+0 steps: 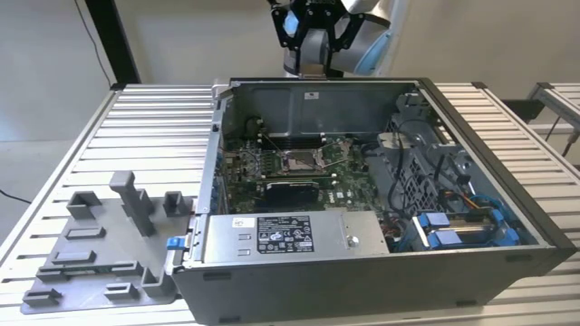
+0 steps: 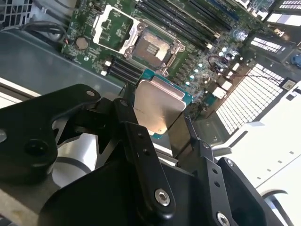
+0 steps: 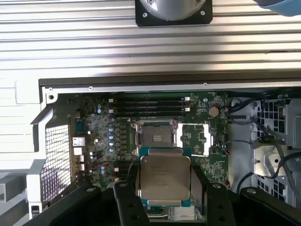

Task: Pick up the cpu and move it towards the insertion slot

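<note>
In the exterior view, the black hand (image 1: pixel 313 68) hangs above the open grey computer case (image 1: pixel 363 272). In both wrist views, its fingers (image 3: pixel 123 205) clamp the square silvery cpu (image 3: pixel 163 179) (edge-gripped), above the silver-framed insertion slot (image 3: pixel 154 137).

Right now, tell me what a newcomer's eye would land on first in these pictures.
First, the cpu, silvery face up, clamped in the gripper above the green motherboard in both wrist views. Next, the insertion slot, its shiny metal frame open around a dark centre, lying just beyond the chip. In the exterior view, the open computer case sits on a slatted metal table.
</note>
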You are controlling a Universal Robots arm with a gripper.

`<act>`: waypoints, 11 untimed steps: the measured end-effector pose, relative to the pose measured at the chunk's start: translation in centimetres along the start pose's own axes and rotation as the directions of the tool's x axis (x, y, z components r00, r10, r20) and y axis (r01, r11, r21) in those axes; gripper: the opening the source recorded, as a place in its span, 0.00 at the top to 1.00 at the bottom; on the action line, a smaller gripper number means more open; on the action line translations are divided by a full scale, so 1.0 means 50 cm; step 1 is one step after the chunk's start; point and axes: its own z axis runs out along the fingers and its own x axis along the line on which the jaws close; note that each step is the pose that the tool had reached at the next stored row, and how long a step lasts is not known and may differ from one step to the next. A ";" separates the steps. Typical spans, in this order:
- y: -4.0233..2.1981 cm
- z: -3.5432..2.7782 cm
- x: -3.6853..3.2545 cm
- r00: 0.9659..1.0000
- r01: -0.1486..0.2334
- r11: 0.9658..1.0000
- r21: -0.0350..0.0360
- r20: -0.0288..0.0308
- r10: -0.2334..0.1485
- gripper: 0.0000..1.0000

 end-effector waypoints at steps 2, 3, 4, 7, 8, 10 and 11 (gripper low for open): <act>0.000 0.000 0.000 1.000 0.000 1.000 0.000 0.000 0.000 1.00; 0.000 0.000 0.000 1.000 0.000 1.000 0.000 0.000 0.000 1.00; 0.000 0.000 0.000 1.000 0.000 1.000 0.000 0.000 0.000 1.00; 0.000 0.000 0.000 1.000 0.000 1.000 0.000 0.000 0.000 1.00; 0.000 0.000 0.000 1.000 0.000 1.000 0.000 0.000 0.000 1.00; 0.000 0.000 0.000 1.000 0.000 1.000 0.000 0.000 0.000 1.00; 0.000 0.000 0.000 1.000 0.000 1.000 0.000 0.000 0.000 1.00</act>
